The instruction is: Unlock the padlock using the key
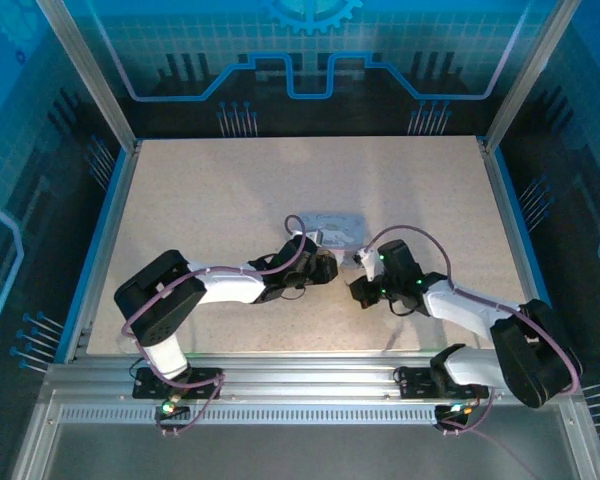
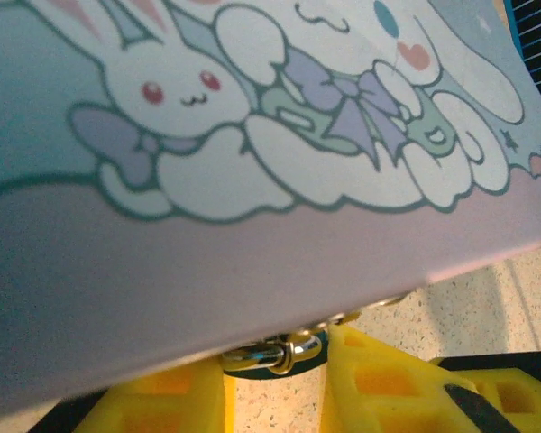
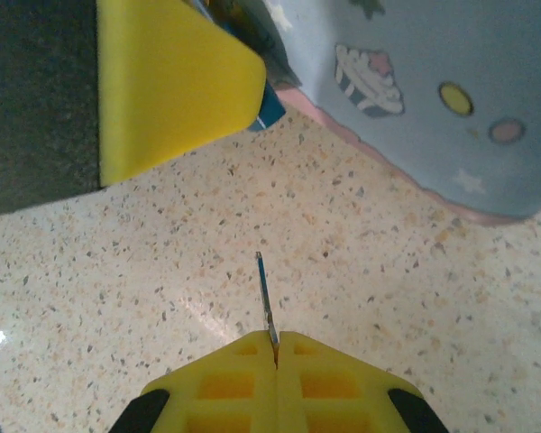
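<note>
In the left wrist view the padlock [image 2: 272, 354] shows its silver shackle and dark body just under the edge of the pastel tin [image 2: 252, 135]. My left gripper [image 2: 275, 365] has a yellow finger on each side of the padlock. My right gripper [image 3: 277, 341] is shut on the key [image 3: 264, 290], whose thin dark blade sticks out forward over the table. That blade points toward the left gripper's yellow finger [image 3: 171, 90], with a gap of bare table between them. From above, the left gripper [image 1: 325, 267] and right gripper [image 1: 362, 262] face each other in front of the tin [image 1: 330, 226].
The cartoon-printed tin lies flat mid-table, and its blue side [image 3: 451, 90] is close ahead and to the left of the right gripper. The speckled tabletop [image 1: 230, 190] is bounded by blue rails [image 1: 95, 250] and metal frame posts.
</note>
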`<state>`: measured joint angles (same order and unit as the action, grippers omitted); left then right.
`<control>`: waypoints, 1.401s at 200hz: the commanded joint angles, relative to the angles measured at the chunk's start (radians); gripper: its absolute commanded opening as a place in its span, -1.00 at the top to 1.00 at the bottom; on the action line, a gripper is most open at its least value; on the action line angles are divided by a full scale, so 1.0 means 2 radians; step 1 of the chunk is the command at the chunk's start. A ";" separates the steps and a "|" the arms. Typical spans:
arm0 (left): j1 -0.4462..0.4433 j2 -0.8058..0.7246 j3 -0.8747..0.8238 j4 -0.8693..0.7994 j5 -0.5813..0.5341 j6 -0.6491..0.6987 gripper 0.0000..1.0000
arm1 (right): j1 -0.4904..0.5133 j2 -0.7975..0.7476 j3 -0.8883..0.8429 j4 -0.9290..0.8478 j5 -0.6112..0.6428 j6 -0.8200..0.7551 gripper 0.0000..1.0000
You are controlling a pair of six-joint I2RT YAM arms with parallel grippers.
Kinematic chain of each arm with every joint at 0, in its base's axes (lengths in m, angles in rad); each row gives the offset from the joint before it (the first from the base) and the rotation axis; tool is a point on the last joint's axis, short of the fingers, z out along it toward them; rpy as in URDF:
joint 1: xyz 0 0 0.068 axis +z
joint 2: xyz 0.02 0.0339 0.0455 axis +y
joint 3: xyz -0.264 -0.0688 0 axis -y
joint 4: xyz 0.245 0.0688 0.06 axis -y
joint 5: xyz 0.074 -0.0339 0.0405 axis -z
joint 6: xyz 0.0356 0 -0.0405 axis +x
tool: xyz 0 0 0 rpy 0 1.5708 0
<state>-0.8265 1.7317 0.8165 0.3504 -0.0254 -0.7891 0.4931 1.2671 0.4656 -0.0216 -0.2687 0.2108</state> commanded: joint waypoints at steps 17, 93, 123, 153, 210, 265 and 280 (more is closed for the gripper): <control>0.004 -0.023 0.022 0.014 0.014 -0.021 0.55 | 0.008 0.019 0.006 0.057 -0.001 -0.017 1.00; 0.009 -0.025 0.027 -0.003 0.026 -0.052 0.56 | 0.013 0.029 0.004 0.096 0.025 -0.029 1.00; 0.012 -0.027 0.025 -0.001 0.028 -0.057 0.57 | 0.015 0.033 0.006 0.097 0.035 -0.029 1.00; 0.014 -0.029 0.024 0.000 0.031 -0.058 0.57 | 0.017 0.037 0.011 0.091 0.041 -0.029 1.00; 0.014 -0.028 0.023 0.001 0.034 -0.060 0.59 | 0.026 0.048 0.017 0.091 0.036 -0.038 1.00; 0.015 -0.028 0.024 0.000 0.034 -0.060 0.59 | 0.026 0.036 0.006 0.108 0.042 -0.035 1.00; 0.016 -0.028 0.024 -0.003 0.033 -0.061 0.59 | 0.026 0.033 0.005 0.109 0.040 -0.035 1.00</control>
<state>-0.8021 1.7191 0.8356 0.3183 0.0242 -0.9119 0.5301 1.3540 0.4728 0.1627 -0.1902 0.1551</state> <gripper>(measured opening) 0.219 0.048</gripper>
